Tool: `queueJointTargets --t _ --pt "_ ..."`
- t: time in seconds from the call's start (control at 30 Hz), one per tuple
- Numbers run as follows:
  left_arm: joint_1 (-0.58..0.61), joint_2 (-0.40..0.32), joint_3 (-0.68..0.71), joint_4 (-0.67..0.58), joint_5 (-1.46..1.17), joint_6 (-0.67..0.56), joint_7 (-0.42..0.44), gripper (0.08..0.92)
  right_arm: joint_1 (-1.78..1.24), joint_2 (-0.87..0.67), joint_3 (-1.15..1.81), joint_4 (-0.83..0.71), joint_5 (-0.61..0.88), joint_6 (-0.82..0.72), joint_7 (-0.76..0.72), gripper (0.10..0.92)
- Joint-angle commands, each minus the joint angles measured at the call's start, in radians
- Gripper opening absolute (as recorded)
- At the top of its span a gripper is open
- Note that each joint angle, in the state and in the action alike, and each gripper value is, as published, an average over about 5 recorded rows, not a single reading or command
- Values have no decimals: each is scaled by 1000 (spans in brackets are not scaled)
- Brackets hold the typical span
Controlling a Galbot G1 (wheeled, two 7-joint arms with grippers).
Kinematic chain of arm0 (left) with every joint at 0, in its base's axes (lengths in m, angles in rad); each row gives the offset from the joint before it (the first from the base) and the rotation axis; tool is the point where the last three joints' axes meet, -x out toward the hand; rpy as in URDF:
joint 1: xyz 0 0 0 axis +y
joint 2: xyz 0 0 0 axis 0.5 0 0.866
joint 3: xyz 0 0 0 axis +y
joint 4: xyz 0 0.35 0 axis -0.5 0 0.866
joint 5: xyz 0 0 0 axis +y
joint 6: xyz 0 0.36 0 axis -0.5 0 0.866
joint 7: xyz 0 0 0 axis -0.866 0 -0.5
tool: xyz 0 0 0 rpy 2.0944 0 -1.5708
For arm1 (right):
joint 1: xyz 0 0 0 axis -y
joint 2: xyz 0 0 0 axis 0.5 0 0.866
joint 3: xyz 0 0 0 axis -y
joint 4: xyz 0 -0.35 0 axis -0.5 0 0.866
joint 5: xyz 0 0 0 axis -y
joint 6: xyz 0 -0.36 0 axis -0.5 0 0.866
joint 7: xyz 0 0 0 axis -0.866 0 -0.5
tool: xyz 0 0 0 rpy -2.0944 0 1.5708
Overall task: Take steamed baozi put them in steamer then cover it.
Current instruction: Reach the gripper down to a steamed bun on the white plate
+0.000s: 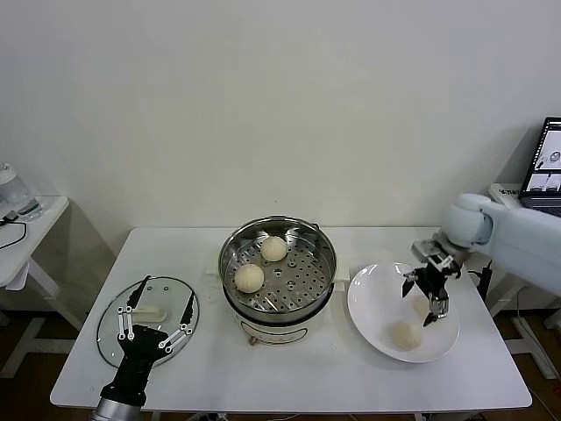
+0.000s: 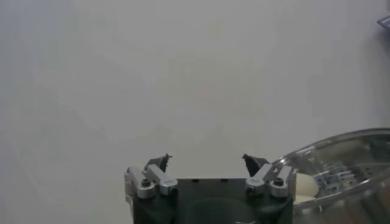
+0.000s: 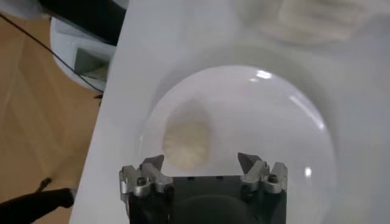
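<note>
Head view: two steamed baozi [image 1: 273,248], smooth cream-white rounds, sit side by side on the perforated steel tray inside the steamer [image 1: 232,247], a shiny round stainless pot on a white base at the middle of the table [image 1: 289,377]. A third bun [image 1: 405,334] lies near the front of a shallow glossy white plate [image 1: 372,303] just right of the pot; a fourth shows only partly behind the right gripper [image 1: 422,303], which hovers over the plate with its jaws spread wide and empty. The cover [image 1: 112,311], a flat clear glass disc with a metal rim and a cream handle, lies on the table left of the steamer. The left gripper [image 1: 158,324] hangs above it, jaws wide apart, holding nothing.
</note>
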Motion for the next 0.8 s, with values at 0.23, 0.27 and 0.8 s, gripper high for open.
queueJointTargets --t 0.23,0.27,0.8 --pt "2 -1 -2 7 5 -4 -3 823 -179 21 95 -21 -116 -4 64 823" --pt "2 0 -3 7 5 -4 -4 823 -183 23 98 -22 -119 -5 66 823" --pt "-2 5 -9 7 1 0 -7 823 -215 40 118 -17 -154 -2 83 762"
